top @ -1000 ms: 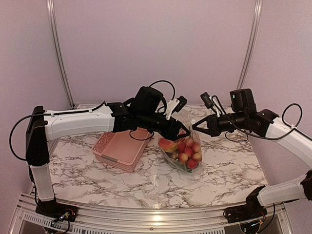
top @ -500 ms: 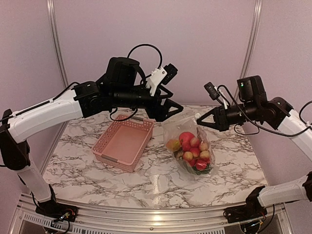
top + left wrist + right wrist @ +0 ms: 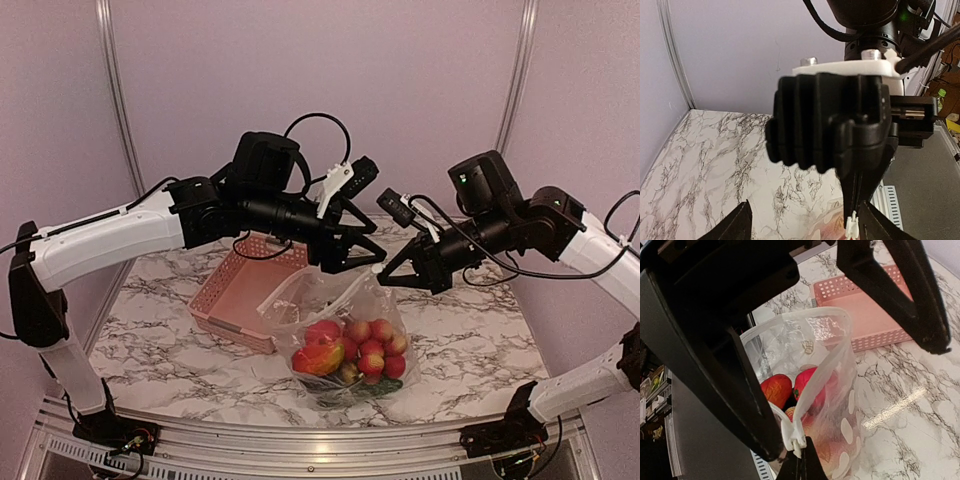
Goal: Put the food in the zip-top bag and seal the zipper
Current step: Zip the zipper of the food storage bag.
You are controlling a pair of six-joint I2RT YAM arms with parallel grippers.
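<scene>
Bag (image 3: 335, 305) of food (image 3: 350, 348) hung by its zipper (image 3: 822, 385) from the right hand (image 3: 381, 278).
The right hand is pinched tight on the zipper's white end. The left hand (image 3: 362, 260) is spread wide beside the open mouth, gripping nothing. The food is bunched in the bag's bottom, just in front of the pink basket (image 3: 245, 290).

The food (image 3: 352, 345) lay in the zip-top bag (image 3: 335, 300) on the table's (image 3: 480, 340) near middle. The basket (image 3: 250, 290) stood just behind-left. The left pincer (image 3: 368, 260) and right pincer (image 3: 384, 277) hung over the bag's mouth.
</scene>
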